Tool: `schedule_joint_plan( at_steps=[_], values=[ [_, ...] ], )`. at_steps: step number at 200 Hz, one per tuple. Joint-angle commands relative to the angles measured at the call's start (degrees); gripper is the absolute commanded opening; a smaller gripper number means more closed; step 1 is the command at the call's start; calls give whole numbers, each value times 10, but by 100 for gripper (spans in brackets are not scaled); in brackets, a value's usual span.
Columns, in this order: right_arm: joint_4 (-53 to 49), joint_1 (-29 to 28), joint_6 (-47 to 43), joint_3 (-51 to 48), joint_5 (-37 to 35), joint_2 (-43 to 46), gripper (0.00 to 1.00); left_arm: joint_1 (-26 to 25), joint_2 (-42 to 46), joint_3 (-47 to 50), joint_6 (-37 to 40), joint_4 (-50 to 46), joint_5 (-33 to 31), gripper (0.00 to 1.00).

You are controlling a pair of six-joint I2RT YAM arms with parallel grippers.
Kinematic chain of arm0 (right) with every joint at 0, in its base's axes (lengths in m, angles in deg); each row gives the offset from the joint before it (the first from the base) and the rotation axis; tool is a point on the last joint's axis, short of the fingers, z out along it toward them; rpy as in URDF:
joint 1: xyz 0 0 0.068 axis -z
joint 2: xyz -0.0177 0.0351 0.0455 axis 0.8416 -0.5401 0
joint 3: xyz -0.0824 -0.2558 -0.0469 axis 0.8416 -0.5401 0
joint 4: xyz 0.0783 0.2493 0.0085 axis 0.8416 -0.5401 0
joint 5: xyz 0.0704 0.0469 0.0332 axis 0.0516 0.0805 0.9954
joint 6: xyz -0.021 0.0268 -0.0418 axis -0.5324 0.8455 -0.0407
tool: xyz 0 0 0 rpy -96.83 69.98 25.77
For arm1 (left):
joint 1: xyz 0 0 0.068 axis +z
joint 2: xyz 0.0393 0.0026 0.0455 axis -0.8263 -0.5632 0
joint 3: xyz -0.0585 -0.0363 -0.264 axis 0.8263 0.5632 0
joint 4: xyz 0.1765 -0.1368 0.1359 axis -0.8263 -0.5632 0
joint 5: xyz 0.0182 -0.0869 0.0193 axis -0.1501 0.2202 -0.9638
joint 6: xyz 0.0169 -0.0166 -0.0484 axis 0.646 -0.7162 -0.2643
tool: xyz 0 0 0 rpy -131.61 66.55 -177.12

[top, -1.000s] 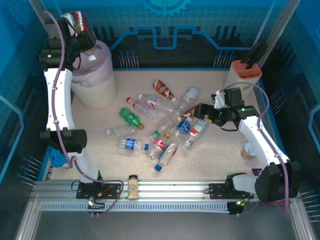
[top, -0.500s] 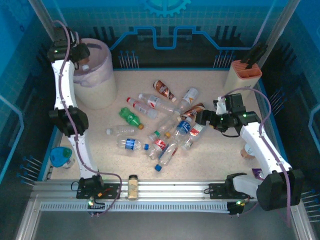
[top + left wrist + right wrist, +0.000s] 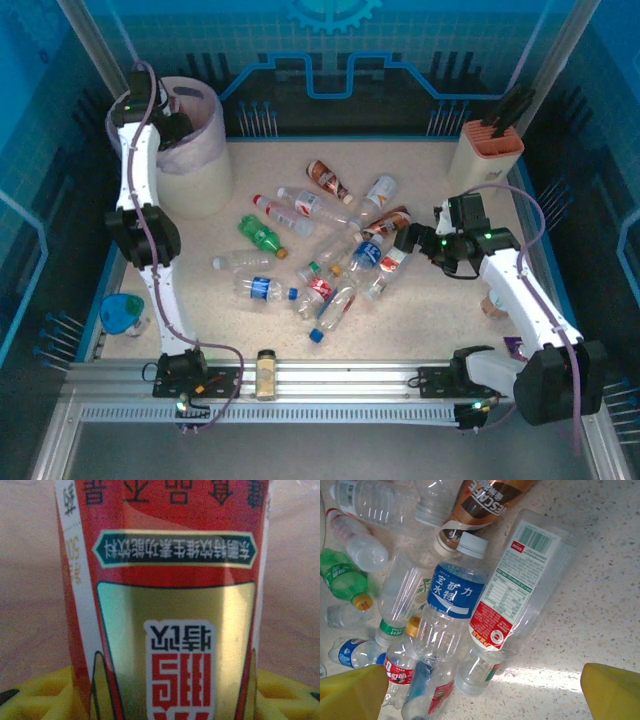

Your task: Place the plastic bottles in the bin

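Note:
Several plastic bottles (image 3: 330, 250) lie in a loose pile mid-table, among them a green one (image 3: 262, 237) and a red-brown one (image 3: 328, 180). My left gripper (image 3: 172, 128) reaches into the mouth of the cream bin (image 3: 200, 180) at the far left. It is shut on a red-labelled bottle (image 3: 170, 580) between its yellow fingers (image 3: 35, 695), with the pink bag (image 3: 30, 555) behind. My right gripper (image 3: 405, 240) hangs open at the pile's right edge. Its open jaws (image 3: 480, 695) stand just short of a blue-labelled bottle (image 3: 452, 597) and a white-and-red-labelled one (image 3: 512, 587).
A beige box with an orange top (image 3: 490, 150) stands at the back right. A small amber jar (image 3: 266, 372) sits on the front rail. A blue object (image 3: 122, 312) lies at the left edge, a cup (image 3: 495, 303) by the right arm.
The left arm came down from high above the bin into its mouth, still holding the bottle. The right gripper drew slightly right and opened wider.

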Motion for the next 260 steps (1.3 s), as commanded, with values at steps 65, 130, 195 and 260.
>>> schedule_joint_plan(
  at_steps=[65, 130, 195, 260],
  values=[
    [53, -8, 92, -18, -79, -26, 100, -11, 9, -1, 12, -5, 28, 99],
    [168, -24, 156, -41, -84, -118, 100, -14, 80, -3, 33, 5, 35, 99],
    [208, -31, 175, -24, -87, -208, 98, -18, 203, 3, 48, 5, 18, 99],
    [222, -32, 168, 13, -109, -275, 94, -175, 473, 305, -19, 82, 66, 99]
  ],
)
